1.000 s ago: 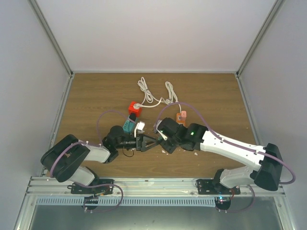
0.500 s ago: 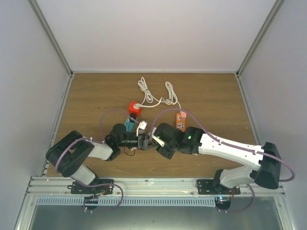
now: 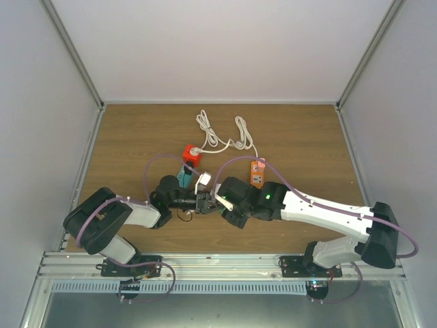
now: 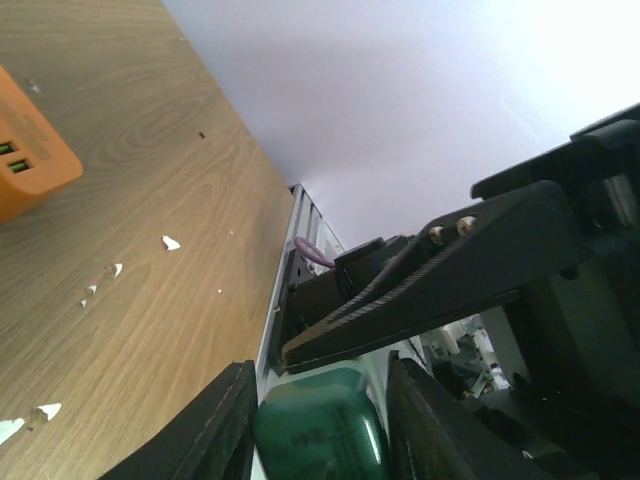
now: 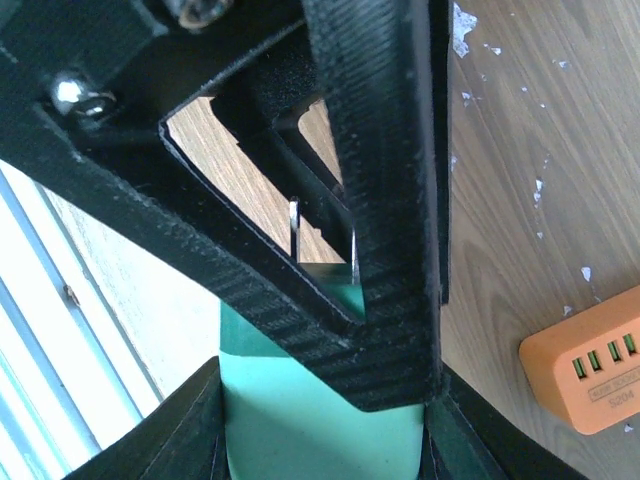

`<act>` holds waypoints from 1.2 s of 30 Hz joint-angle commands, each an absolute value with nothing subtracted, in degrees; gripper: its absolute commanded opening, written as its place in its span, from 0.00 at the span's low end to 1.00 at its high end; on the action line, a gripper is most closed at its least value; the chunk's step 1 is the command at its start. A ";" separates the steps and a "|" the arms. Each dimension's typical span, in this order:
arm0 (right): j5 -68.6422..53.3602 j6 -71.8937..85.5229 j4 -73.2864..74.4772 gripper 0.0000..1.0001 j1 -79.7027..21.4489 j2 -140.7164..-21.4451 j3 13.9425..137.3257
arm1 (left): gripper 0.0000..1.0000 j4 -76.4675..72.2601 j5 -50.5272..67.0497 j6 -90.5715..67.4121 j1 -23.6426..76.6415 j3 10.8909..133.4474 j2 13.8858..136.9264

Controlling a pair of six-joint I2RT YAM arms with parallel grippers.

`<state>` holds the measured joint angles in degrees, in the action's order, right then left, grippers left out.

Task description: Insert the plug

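Observation:
The green plug sits between the fingers of my left gripper, which is shut on it. My right gripper is also shut on the same plug, whose two metal prongs point away from the wrist. The left gripper's black fingers cross right in front of the right wrist camera. In the top view the two grippers meet tip to tip above the table's middle, and the plug is hidden between them. The orange power strip lies flat just behind the right gripper.
A red block with a looped white cable lies behind the grippers. A teal piece and a black plug sit close behind the left gripper. White walls enclose the wooden table.
My left gripper has closed from wide open onto the green plug that the right gripper holds. The right arm shifted left and back, uncovering the orange power strip.

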<state>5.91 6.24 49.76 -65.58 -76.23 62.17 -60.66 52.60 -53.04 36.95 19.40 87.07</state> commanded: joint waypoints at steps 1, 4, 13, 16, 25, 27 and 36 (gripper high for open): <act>6.62 5.98 49.48 0.01 -66.18 -75.65 64.46 | 0.31 -61.08 53.75 -51.87 36.74 18.69 87.66; 6.76 5.86 49.40 0.01 -66.15 -75.51 64.47 | 0.14 -61.08 54.40 -52.20 36.78 19.05 88.12; 9.05 6.09 49.48 0.25 -66.13 -75.32 64.43 | 0.00 -62.57 55.70 -53.00 37.17 19.34 89.64; 10.51 6.39 49.42 0.43 -66.17 -75.38 64.34 | 0.00 -62.87 55.82 -53.34 37.18 19.25 89.24; 12.98 8.91 48.63 0.99 -66.18 -72.88 63.25 | 0.00 -59.53 52.99 -51.63 36.97 19.03 85.40; 12.66 9.62 48.31 1.00 -66.16 -71.37 63.28 | 0.00 -59.14 52.28 -51.30 36.56 18.71 84.40; 3.56 16.06 40.54 1.00 -63.16 -64.88 59.68 | 0.00 -60.10 49.96 -49.54 33.75 18.37 80.43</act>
